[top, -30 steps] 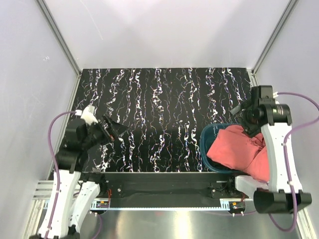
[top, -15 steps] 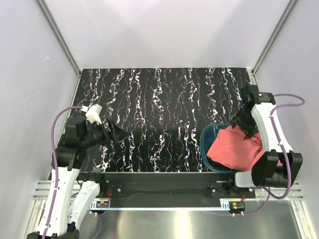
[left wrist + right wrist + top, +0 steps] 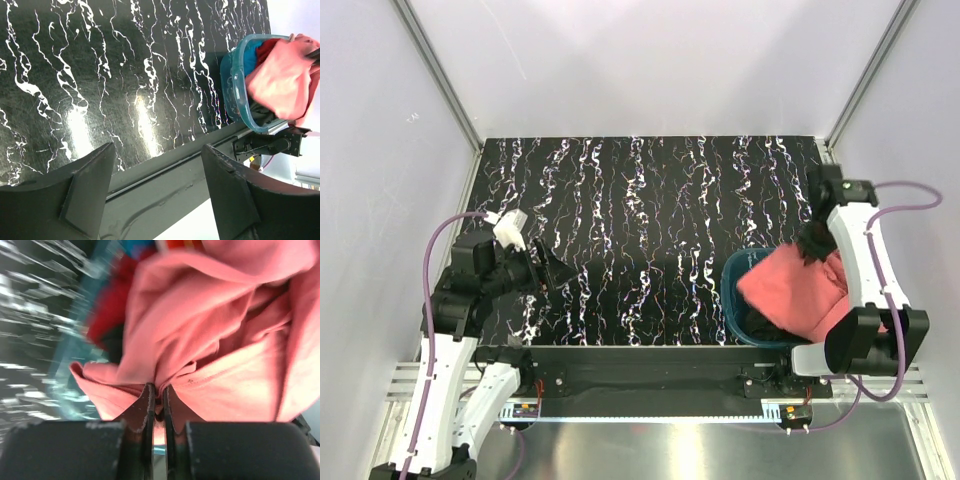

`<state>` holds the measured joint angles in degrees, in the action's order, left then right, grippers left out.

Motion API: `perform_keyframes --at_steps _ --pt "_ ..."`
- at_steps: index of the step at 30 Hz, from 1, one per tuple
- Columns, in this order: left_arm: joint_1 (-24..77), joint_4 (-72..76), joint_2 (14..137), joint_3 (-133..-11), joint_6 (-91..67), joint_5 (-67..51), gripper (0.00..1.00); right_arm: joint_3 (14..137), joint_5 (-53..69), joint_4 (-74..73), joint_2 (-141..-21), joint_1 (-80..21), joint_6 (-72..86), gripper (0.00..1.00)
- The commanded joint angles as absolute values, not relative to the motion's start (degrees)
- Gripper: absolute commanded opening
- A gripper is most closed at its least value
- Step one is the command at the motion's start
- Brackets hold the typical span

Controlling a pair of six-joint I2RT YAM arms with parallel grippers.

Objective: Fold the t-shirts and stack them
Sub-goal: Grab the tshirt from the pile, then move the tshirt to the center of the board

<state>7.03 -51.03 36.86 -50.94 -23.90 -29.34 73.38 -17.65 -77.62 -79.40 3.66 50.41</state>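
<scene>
Hovering over the 8 o'clock part of the table (image 3: 650, 190), the left gripper (image 3: 546, 268) points toward 3 o'clock with its jaws wide apart and nothing between them; its wrist view shows only bare marbled surface and the near rail in the gap. At the table's 4 o'clock corner sits the basket (image 3: 729, 290), its teal rim showing on the 9 o'clock side. A salmon shirt (image 3: 792, 293) is heaped in it, spilling over the rim toward 4 o'clock. Darker red cloth (image 3: 107, 315) lies under it against the basket wall. At the heap's 1 o'clock edge the right gripper (image 3: 812, 246) reaches down, jaws drawn narrow and pinching a fold of the shirt, seen close in the right wrist view
</scene>
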Motion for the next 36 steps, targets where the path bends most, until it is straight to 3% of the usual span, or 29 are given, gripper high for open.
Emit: perform_keyframes --at_steps 1,4,8,14,17,20,24,25,26,28,29,33,36 --pt "7.38 -49.31 37.35 -54.23 -23.29 -28.74 0.73 86.54 -25.22 -83.48 -77.96 3.78 49.67 0.02" --pt "7.47 -48.6 37.44 -54.49 -23.9 -28.92 0.72 103.12 -25.23 -88.32 -78.4 3.78 48.69 0.0" --pt "7.47 -48.43 37.7 -55.81 -24.34 -29.27 0.69 119.15 -13.15 -84.65 -79.63 3.6 43.34 0.0" --pt "7.56 -49.92 37.09 -57.56 -25.14 -29.01 0.68 141.03 -8.11 -87.02 -86.39 -5.78 39.14 0.0" --pt "7.56 -50.97 36.04 -58.18 -25.93 -28.22 0.67 132.31 7.05 -71.94 -85.87 -14.56 35.77 0.0" --pt "7.47 -51.76 35.07 -60.11 -26.8 -25.59 0.67 123.41 14.29 -59.61 -88.14 -24.24 39.01 0.0" --pt "7.47 -56.41 35.24 -65.91 -27.51 -20.84 0.72 121.47 14.6 -61.69 -97.19 -32.07 40.52 0.3" --pt "7.47 -57.3 35.16 -68.01 -27.42 -20.05 0.74 117.03 14.85 -61.79 -97.38 -32.78 40.87 0.52" --pt "7.47 -58.09 35.07 -68.72 -27.33 -19.0 0.75 114.02 15.11 -61.27 -97.21 -33.04 41.39 0.61" --pt "7.47 -60.37 34.81 -69.34 -27.16 -18.2 0.82 102.82 17.12 -55.16 -93.97 -33.13 42.36 0.91" --pt "7.47 -61.08 34.54 -69.0 -27.25 -17.5 0.84 99.26 17.4 -52.93 -92.56 -33.05 42.54 0.99" --pt "7.47 -61.09 35.85 -62.68 -29.87 -21.0 0.86 89.4 16.79 -49.92 -89.56 -33.05 39.74 1.0" --pt "7.64 -53.57 39.01 -53.81 -33.9 -29.25 0.83 88.16 16.09 -53.52 -92.8 -33.13 34.91 0.86"
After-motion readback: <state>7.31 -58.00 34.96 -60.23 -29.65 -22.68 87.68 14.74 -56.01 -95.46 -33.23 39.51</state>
